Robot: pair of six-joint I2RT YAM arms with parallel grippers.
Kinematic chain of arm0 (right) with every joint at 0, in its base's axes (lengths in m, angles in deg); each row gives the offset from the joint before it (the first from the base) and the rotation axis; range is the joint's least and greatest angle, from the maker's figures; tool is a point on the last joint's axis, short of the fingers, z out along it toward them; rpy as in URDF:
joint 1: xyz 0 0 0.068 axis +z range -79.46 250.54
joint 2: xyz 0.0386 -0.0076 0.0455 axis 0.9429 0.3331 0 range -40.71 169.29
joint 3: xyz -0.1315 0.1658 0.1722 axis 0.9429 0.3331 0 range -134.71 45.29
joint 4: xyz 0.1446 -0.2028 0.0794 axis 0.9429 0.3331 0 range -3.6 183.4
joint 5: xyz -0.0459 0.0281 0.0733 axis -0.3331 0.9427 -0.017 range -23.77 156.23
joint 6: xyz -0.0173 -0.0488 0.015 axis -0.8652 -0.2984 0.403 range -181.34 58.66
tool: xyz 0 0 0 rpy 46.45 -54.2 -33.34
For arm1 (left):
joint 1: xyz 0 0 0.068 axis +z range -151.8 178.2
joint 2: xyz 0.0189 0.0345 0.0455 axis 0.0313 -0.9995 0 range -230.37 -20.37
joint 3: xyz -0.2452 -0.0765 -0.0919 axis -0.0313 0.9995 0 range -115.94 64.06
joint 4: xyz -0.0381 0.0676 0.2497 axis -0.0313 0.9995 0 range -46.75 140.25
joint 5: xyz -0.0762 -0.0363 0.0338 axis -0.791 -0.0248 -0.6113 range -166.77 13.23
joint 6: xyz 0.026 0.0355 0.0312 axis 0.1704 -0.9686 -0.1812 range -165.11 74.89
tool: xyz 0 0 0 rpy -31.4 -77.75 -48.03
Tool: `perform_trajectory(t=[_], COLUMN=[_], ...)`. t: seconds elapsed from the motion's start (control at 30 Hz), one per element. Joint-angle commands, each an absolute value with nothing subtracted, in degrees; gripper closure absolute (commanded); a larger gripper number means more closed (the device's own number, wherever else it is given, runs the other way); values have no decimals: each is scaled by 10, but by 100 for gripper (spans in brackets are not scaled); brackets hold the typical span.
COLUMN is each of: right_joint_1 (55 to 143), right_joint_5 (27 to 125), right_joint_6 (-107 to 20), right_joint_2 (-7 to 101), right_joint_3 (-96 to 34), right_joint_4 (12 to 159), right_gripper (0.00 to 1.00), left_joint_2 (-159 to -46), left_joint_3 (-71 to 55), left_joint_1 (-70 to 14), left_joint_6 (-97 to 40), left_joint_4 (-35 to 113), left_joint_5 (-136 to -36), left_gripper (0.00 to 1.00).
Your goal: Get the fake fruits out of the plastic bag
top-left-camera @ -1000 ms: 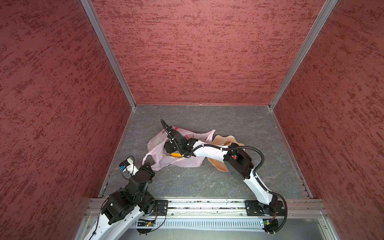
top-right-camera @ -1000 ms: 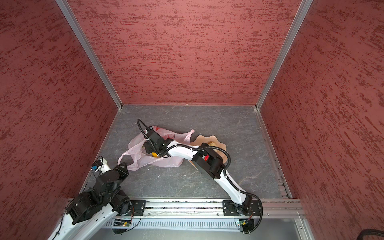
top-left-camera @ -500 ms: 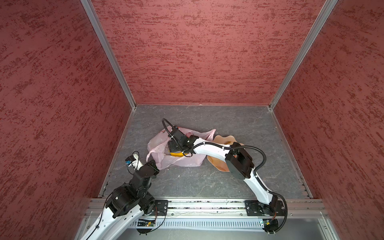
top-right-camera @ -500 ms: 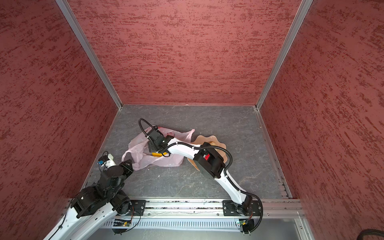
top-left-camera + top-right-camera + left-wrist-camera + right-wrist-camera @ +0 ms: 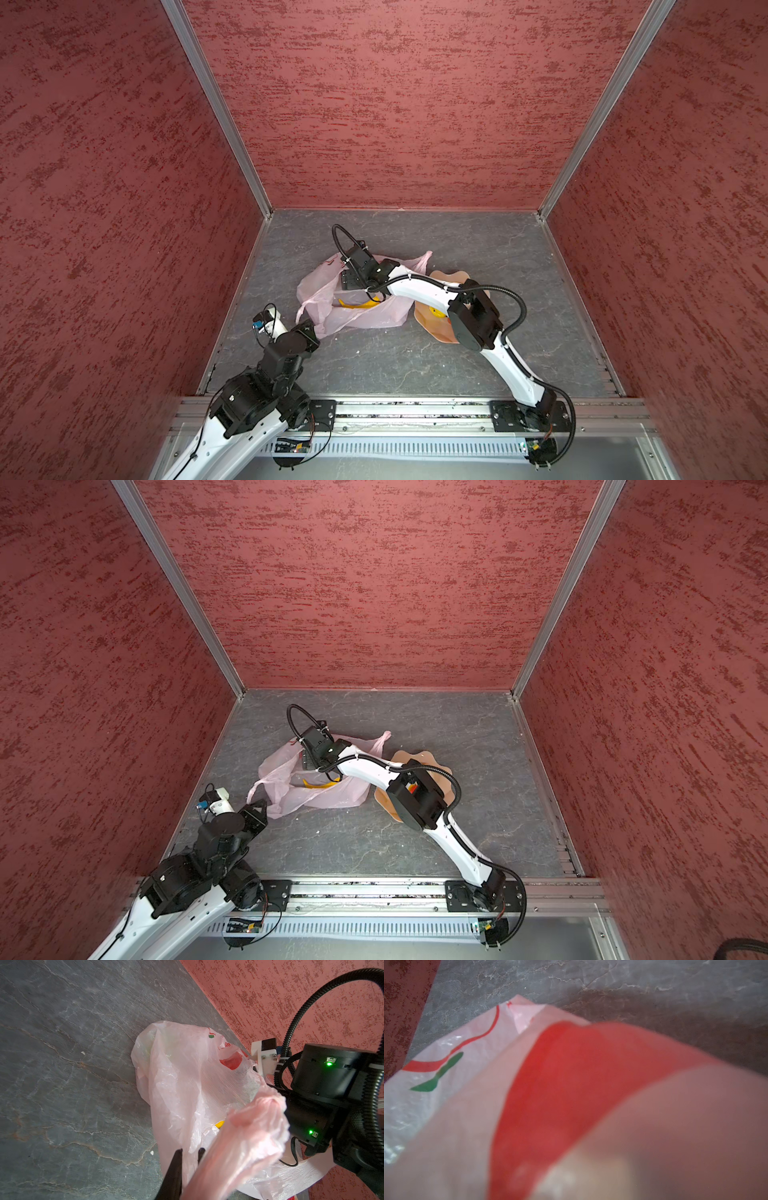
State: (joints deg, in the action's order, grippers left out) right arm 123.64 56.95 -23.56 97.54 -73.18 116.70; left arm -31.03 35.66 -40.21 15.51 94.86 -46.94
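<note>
Mid-frame in a top view: thin translucent pale-pink plastic bag (image 5: pixel 376 319) on grey bench (image 5: pixel 415 365), long yellow toy banana (image 5: pixel 357 305) inside. Left pincer (image 5: pixel 190 1150) clamps bag handle (image 5: pixel 239 1147); right pincer (image 5: pixel 352 286), inside bag, unreadable. Hold mouth taut.

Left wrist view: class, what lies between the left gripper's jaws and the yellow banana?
Only film of the plastic bag: the left gripper pinches a fold, and the banana shows a yellow tip past it. The left wrist view shows this.
</note>
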Motion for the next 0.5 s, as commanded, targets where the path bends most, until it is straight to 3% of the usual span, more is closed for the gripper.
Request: perform_trajectory(t=[0.0,0.47], right_joint_1=[1234,1215], right_joint_5=[557,539], right_joint_6=[-217,-188], right_joint_2=[985,1014], right_joint_3=[-749,-777], right_joint_4=[1185,1183], right_gripper=[21,19], left_joint_2=[-309,-325], left_joint_3=[353,353], left_joint_1=[-401,-401], left_joint_6=[153,151], left_joint_4=[947,929], left_joint_5=[-482,-498], left_gripper=[82,83])
